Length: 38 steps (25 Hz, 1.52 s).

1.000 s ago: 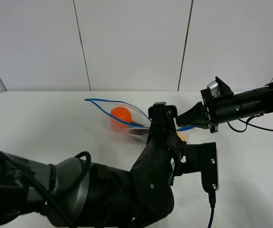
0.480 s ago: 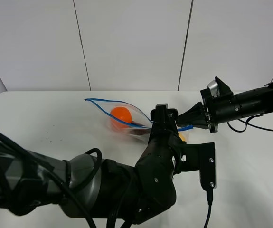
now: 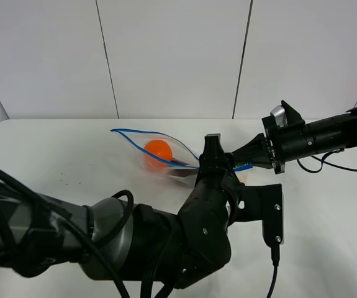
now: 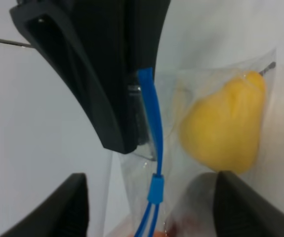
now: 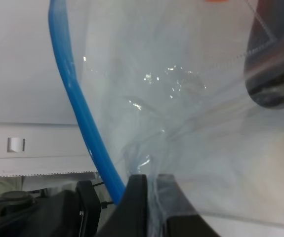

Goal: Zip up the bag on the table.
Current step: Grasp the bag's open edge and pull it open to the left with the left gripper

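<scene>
Right fingers (image 3: 251, 162) clamp the bag's (image 3: 161, 159) end; left fingers (image 3: 213, 153), apart, straddle the slider (image 4: 156, 189), open zip (image 4: 150, 113) stretching toward the counter's (image 3: 54, 155) back-left corner.

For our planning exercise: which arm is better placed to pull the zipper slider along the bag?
Left. The open left end effector lines up on the blue slider, while the right end effector is shut on the bag, anchoring it.

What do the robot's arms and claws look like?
The left arm is chunky, shiny black and dark grey, with black cables trailing off it. The right arm is a slimmer black tube with a silver piece on top and a thin cable underneath. The right claw tapers to a point.
</scene>
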Available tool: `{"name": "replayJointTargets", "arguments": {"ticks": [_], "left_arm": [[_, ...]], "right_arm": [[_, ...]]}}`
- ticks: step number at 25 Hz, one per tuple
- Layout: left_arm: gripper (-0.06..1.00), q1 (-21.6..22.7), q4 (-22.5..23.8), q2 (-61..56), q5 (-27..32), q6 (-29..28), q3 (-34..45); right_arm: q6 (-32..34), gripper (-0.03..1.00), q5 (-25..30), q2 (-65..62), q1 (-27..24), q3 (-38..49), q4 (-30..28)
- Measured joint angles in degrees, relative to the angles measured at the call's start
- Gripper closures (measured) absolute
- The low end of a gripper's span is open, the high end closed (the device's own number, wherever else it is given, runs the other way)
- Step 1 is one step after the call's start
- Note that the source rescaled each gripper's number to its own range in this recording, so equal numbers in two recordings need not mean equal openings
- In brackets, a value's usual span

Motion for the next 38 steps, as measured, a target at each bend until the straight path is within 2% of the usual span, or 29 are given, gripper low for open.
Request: {"name": "replayJointTargets", "arguments": {"ticks": [5,22,28,35,38], "left_arm": [[0.47,1.3,0.0,0.0,-0.9,0.5,0.0],[0.55,1.3,0.0,0.0,-2.7,3.0,-0.8],[0.67,1.4,0.0,0.0,-2.9,3.0,-0.9],[0.69,1.6,0.0,0.3,-3.8,3.0,-0.9],[0.73,1.6,0.0,1.0,-3.8,3.0,-0.9]], "right_arm": [[0.0,0.97,0.0,0.0,0.0,0.0,0.0],[0.0,0.97,0.0,0.0,0.0,0.0,0.0],[0.0,0.97,0.0,0.0,0.0,0.0,0.0],[0.0,0.97,0.0,0.0,0.0,0.0,0.0],[0.0,0.97,0.0,0.0,0.0,0.0,0.0]]}}
